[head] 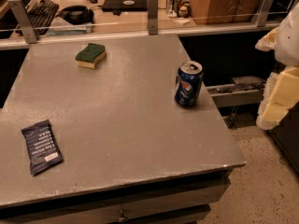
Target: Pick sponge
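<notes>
The sponge point(90, 55), dark green on top with a pale yellow base, lies flat on the grey table point(117, 125) toward its far left. My gripper point(279, 78), with cream-yellow padding, hangs at the right edge of the view, off the table's right side and far from the sponge. It holds nothing that I can see.
A blue soda can point(188, 84) stands upright near the table's right edge. A dark snack wrapper point(41, 146) lies at the front left. A glass divider on metal posts point(152, 13) runs along the table's far edge, with a desk behind it. Speckled floor lies to the right.
</notes>
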Action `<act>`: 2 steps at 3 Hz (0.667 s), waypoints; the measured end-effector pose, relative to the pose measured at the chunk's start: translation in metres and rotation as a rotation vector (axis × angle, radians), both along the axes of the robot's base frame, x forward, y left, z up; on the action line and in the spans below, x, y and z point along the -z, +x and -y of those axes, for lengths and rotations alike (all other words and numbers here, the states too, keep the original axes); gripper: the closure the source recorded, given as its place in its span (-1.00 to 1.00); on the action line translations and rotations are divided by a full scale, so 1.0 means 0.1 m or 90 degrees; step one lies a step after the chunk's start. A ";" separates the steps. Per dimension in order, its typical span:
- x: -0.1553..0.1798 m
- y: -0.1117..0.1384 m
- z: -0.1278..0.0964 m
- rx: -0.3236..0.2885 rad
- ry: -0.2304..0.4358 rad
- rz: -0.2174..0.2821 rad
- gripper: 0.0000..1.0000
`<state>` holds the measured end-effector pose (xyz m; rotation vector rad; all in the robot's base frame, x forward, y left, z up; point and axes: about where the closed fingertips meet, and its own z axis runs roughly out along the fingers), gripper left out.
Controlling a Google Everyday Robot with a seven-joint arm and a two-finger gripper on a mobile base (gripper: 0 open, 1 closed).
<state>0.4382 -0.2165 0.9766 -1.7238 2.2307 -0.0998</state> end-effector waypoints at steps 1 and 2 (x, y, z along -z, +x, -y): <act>0.00 0.00 0.00 0.000 0.000 0.000 -1.00; 0.03 0.37 -0.34 -0.025 0.042 0.008 -1.00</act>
